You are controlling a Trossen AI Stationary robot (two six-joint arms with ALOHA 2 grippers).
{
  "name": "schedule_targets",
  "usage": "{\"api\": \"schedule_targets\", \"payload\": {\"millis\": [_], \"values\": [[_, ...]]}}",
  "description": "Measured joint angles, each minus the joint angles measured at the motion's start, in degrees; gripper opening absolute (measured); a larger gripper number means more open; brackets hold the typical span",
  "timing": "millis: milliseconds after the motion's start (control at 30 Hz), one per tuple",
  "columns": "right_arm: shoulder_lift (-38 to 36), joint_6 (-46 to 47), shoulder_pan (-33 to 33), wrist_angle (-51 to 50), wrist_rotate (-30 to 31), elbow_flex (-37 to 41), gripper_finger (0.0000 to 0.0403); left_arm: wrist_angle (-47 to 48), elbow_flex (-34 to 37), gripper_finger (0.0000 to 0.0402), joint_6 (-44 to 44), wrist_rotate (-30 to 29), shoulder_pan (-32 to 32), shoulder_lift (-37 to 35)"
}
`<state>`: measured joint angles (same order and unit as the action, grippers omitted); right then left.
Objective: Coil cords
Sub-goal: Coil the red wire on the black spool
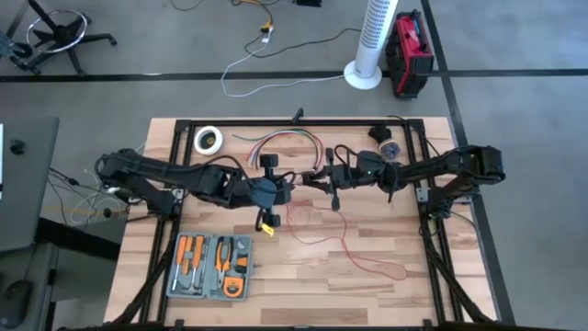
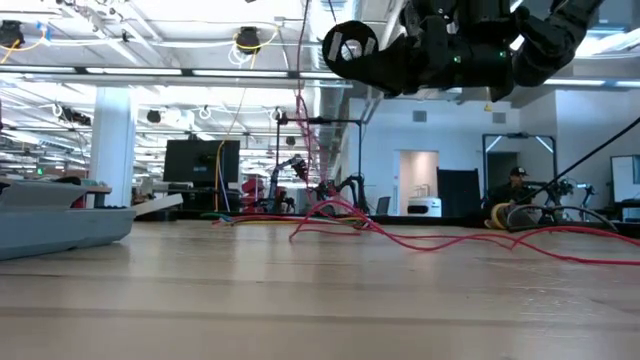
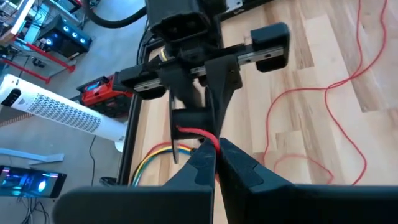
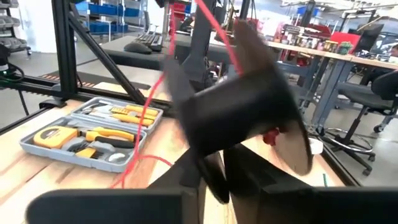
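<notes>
Wooden table (image 1: 386,294), centre frame: red wire (image 1: 344,248) trails loose toward lower right. Left gripper (image 3: 214,163) is closed on the wire; right gripper (image 1: 317,181) state: cannot tell. Wire looks light, limp, tangle-prone; hold near the pinched end.
</notes>
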<state>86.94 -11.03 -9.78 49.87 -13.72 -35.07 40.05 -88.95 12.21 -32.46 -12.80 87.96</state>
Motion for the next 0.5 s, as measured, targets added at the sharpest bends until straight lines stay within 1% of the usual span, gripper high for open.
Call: {"api": "schedule_targets", "payload": {"millis": [100, 233, 333, 400, 500], "values": [[0.00, -0.19, 0.04, -1.13, -0.60, -0.01, 0.0011, 1.01, 0.00, 0.0000, -1.09, -0.14, 0.36, 0.02], [0.00, -0.17, 0.02, -2.24, -0.76, -0.02, 0.0006, 3.22, 0.34, 0.0000, -4.57, -0.08, 0.75, 0.02], [-0.93, -0.51, -0.02, -4.94, -2.46, 0.00, 0.0004, 3.37, 2.40, 0.0000, -6.28, 0.06, 1.10, 0.00], [-2.37, -2.55, -0.02, -9.03, -2.87, 0.00, 0.0004, 3.93, 4.14, 0.0000, -7.05, 0.24, 1.33, 0.04], [-5.00, -6.11, -0.02, -18.02, -3.05, -0.48, 0.0003, 3.55, 5.87, 0.0000, -6.97, 0.26, 1.53, 0.04]]}}
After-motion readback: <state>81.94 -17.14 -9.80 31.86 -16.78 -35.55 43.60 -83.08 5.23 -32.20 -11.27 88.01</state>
